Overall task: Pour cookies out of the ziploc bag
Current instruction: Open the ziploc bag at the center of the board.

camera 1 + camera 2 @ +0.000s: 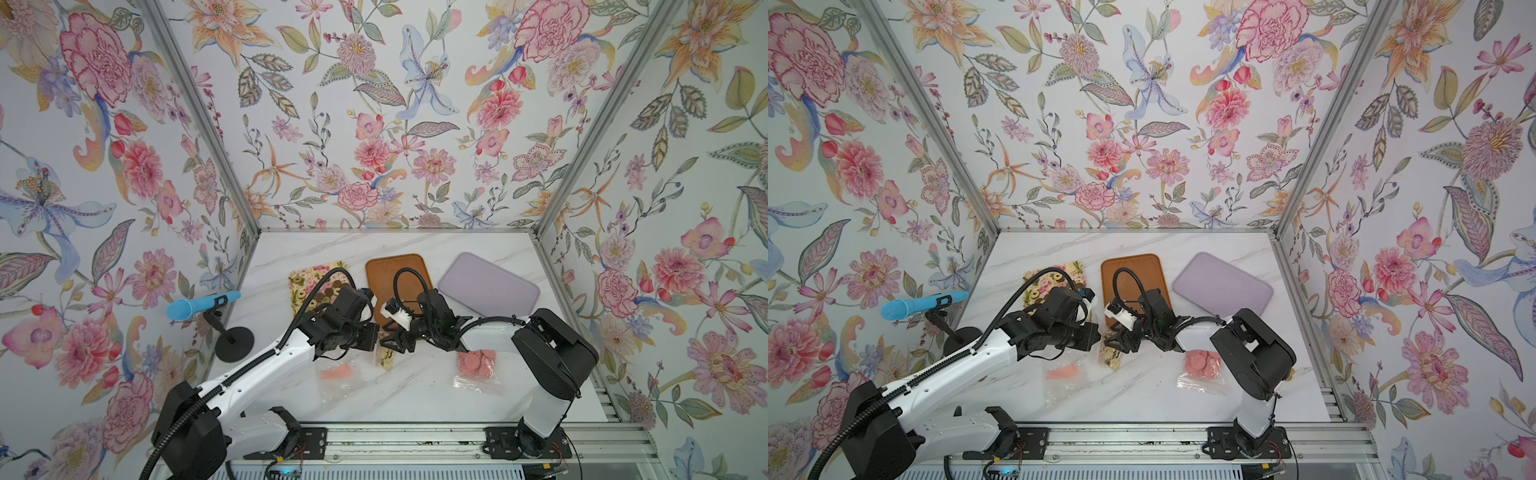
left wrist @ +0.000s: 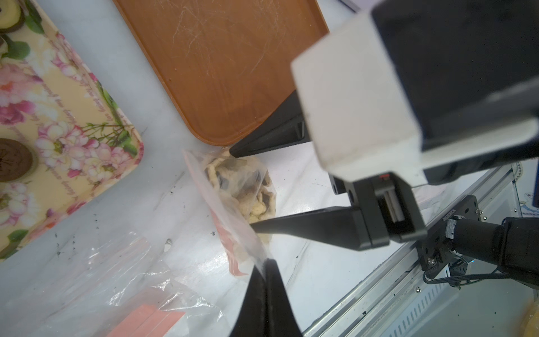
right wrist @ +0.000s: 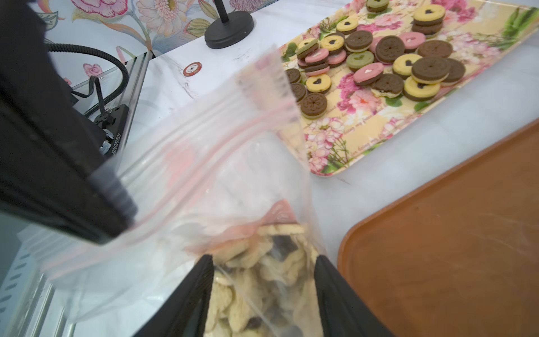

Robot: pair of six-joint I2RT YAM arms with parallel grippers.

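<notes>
Grab-the-bottom step, judging by the pose. ziploc bag sits on the desk just in front of the brown tray, between both arms, with its zip end raised. Left claw is clamped tight on the zip-edge corner of the film. Right claw is spread, one finger on either side of the cookie lump, straddling it; no firm squeeze visible. Cookies, beige with dark bits, are all piled at the low end of the bag, none on the brown tray. Cannot tell if the zip is fully parted.

To do it well: the right claw should pinch film below or beside the lump, not crush the pieces. Left keeps the mouth corner taut so the opening does not fold shut. Then lift the bottom above the mouth and aim the mouth over the brown tray, clear of its rim. Risks: slippery film, and cookies jamming at the zip. Floral tray already has sandwich cookies on it, so skip it.
</notes>
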